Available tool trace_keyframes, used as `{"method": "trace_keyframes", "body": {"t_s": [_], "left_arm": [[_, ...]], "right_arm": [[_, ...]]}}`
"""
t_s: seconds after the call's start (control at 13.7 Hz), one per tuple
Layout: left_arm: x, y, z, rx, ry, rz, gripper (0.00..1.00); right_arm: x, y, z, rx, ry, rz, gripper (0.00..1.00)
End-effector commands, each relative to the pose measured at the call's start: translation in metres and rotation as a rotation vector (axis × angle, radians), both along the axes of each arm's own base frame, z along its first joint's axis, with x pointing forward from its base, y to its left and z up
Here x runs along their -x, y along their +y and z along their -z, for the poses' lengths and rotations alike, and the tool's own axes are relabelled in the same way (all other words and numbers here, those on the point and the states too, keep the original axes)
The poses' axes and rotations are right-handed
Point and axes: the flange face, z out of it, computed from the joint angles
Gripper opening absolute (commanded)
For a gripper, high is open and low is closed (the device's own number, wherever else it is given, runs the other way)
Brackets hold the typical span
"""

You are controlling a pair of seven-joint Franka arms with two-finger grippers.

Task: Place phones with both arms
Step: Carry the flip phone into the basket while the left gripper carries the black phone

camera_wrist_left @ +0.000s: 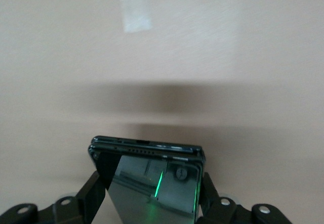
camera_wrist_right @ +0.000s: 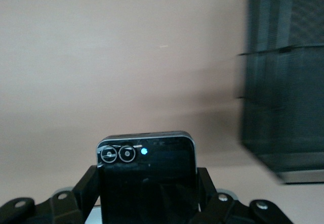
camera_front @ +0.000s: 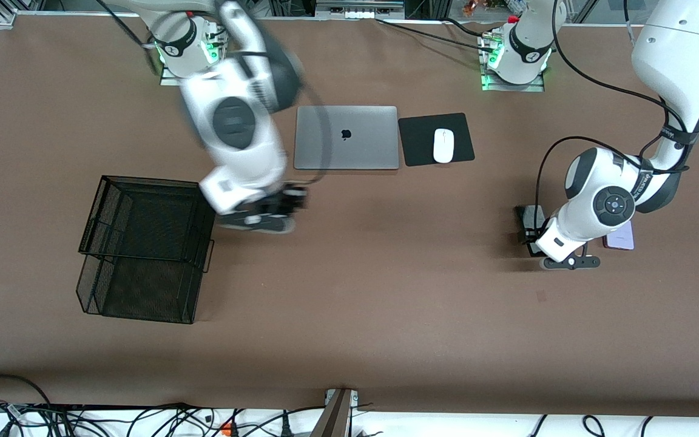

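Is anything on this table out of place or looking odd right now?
Nothing looks damaged or spilled. The black mesh basket seems tipped on its side near the right arm's end. Each gripper clamps a phone: the right gripper a black phone, the left gripper a dark folded phone. A pale-pink phone lies partly hidden under the left arm.

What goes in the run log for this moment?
left gripper: shut on dark phone, low over table | right gripper: shut on black phone, beside mesh basket | pink phone: on table
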Motion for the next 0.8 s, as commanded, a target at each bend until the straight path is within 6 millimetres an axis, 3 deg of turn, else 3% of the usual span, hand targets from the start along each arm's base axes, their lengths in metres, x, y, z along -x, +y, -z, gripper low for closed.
{"method": "trace_keyframes", "body": {"t_s": [0.0, 0.15, 0.37, 0.51, 0.58, 0.73], "left_arm": [[-0.008, -0.047, -0.020, 0.067, 0.001, -0.022, 0.23], [-0.012, -0.105, -0.029, 0.132, 0.000, -0.076, 0.23], [-0.013, -0.111, -0.021, 0.142, 0.013, -0.111, 0.23], [-0.024, -0.126, -0.026, 0.162, -0.002, -0.148, 0.23], [-0.028, -0.147, -0.024, 0.180, -0.003, -0.172, 0.23], [-0.035, -0.216, -0.018, 0.260, 0.011, -0.210, 0.26]], "right_arm": [[0.023, -0.109, -0.011, -0.033, 0.032, -0.040, 0.02], [0.021, -0.186, 0.002, -0.031, 0.041, -0.061, 0.02], [0.018, -0.277, 0.035, -0.023, 0.029, -0.098, 0.02], [0.016, -0.301, 0.066, -0.030, 0.030, -0.068, 0.02], [0.013, -0.310, 0.083, -0.021, 0.041, -0.048, 0.02], [0.008, -0.320, 0.105, 0.003, 0.049, -0.041, 0.02]]}}
